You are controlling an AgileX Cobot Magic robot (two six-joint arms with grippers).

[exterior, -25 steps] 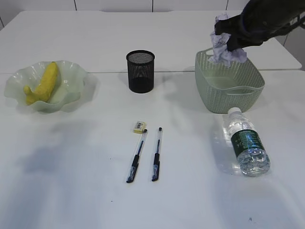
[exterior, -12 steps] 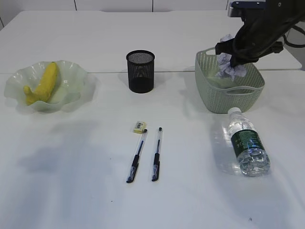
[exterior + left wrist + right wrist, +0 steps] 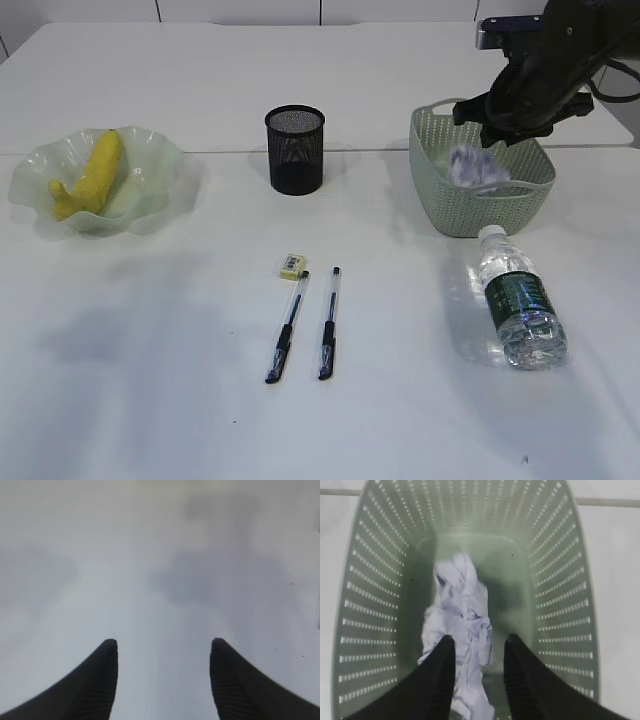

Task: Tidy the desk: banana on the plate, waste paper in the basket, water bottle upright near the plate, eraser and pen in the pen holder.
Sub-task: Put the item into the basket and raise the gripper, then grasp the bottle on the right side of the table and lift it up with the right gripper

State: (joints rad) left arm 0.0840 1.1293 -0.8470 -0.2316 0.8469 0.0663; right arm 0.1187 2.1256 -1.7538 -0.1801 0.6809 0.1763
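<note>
Waste paper point(image 3: 476, 166) lies inside the green basket point(image 3: 440, 205), released between the parted fingers of the right hand point(image 3: 479, 650), which hangs just above it. To finish this step well, lift straight up so no finger snags the crumple (it looks light and springy). The left hand point(image 3: 163, 647) is apart over bare bench point(image 3: 150, 380). Farther back, the mesh pen holder point(image 3: 295, 150) shows nothing inside, and the plate point(image 3: 150, 165) holds the banana point(image 3: 92, 175).
</note>
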